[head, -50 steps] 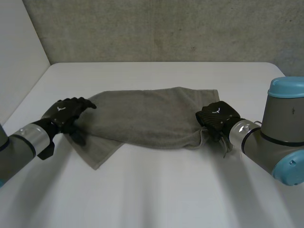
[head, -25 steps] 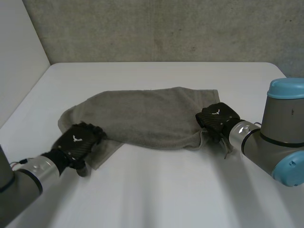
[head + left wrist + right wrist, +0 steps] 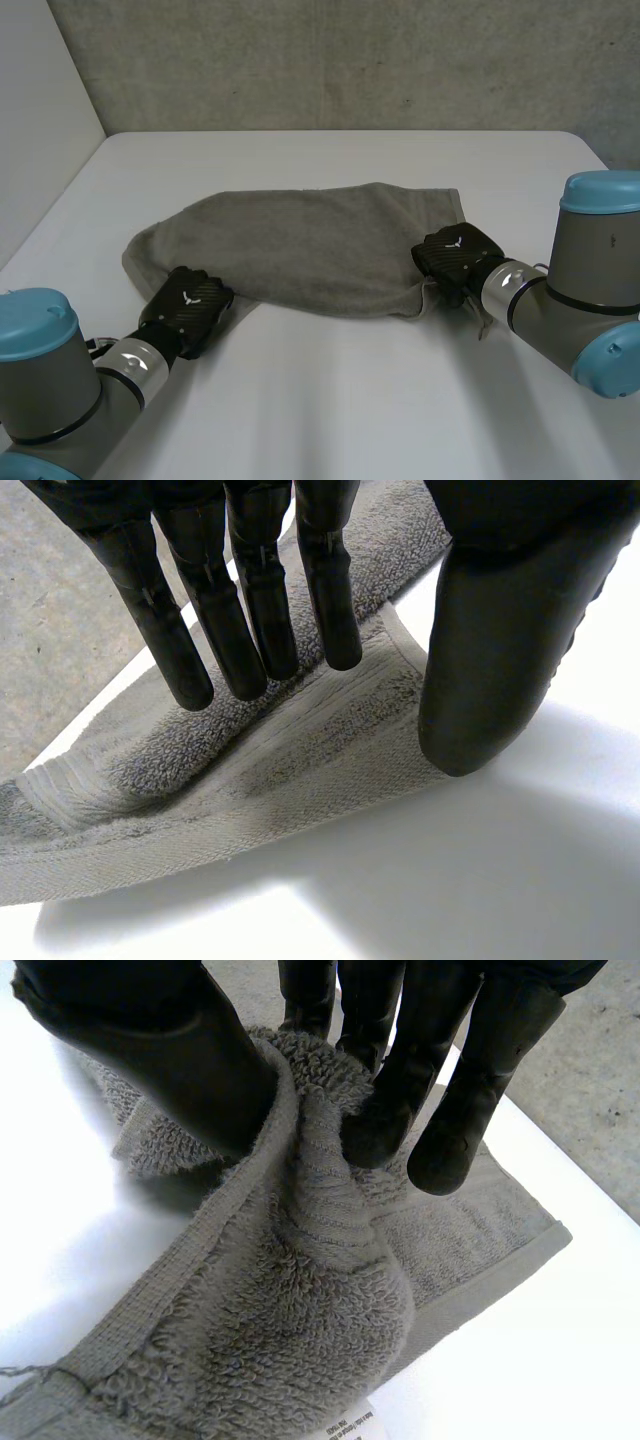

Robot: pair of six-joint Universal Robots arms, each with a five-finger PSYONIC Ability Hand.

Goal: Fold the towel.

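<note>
So from the head view, the towel was a grey-brown terry one, lying mostly flat across the middle of the white table. It was a wide, rough rectangle with a rounded, slumped left end and a squarer right end. A rough concrete wall ran behind the table. The left hand sat at the towel's near left corner and the right hand at its near right corner, where the cloth puckered up a bit. Both arms came in low over the table, grey tubes with light-blue caps.

Left wrist view: the fingers were straight and spread a little, tips resting on or just over the towel corner. The thumb stood well apart from them, its tip down by the corner's edge, so that hand wasn't clamping anything. You could see the fluffy looped pile under the fingertips, and next to it a flatter woven band along the hem. The very corner curled up slightly between fingers and thumb.

Right wrist view: this one had a proper grab. The thumb and fingers were pinched together on a bunched ridge of towel, with the thick loopy terry folded up between them. The rest hung and spread down to the table with a flat ribbed hem along its edge. A small white label with tiny print poked out at the towel's edge, too small to read
</note>
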